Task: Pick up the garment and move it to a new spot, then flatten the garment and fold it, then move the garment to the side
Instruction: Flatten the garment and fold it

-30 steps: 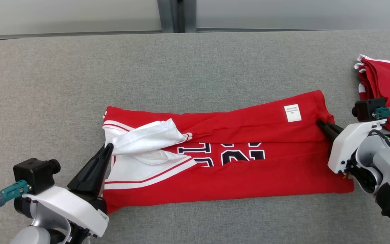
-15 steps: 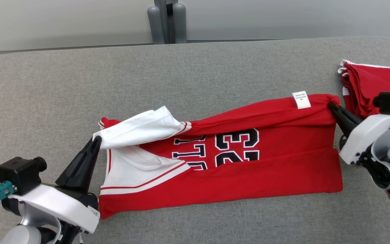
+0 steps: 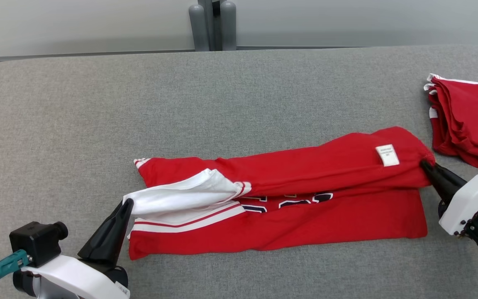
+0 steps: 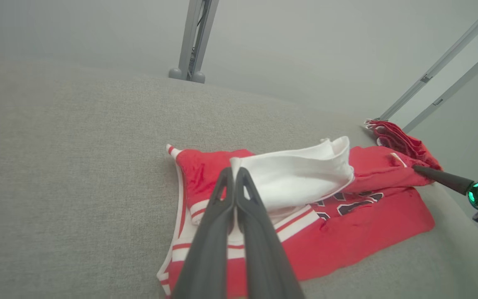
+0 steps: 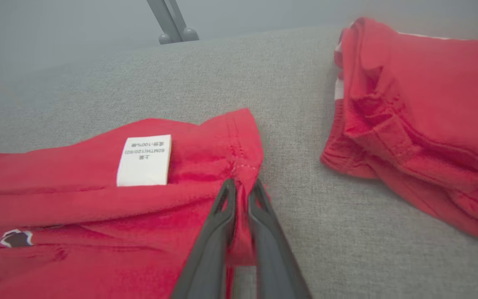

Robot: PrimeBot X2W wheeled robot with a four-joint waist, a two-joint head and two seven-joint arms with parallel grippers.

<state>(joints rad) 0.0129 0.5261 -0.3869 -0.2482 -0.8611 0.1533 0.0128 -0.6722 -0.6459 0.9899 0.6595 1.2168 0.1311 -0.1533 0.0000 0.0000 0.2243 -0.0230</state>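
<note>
One garment (image 3: pixel 305 216), long axis left-right

Roomy up top, tight on the right
Grey surface (image 3: pixel 98 104) lies open behind and left of the jersey (image 3: pixel 305 220); folded red pile (image 3: pixel 467 120) sits near its right end, narrow gap between; grey posts (image 3: pixel 197 29) past the far edge.

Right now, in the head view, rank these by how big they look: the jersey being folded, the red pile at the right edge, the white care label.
1. jersey, by far the largest.
2. red pile, cut off by the picture's edge, so its full size is unsure.
3. care label, smallest.
</note>
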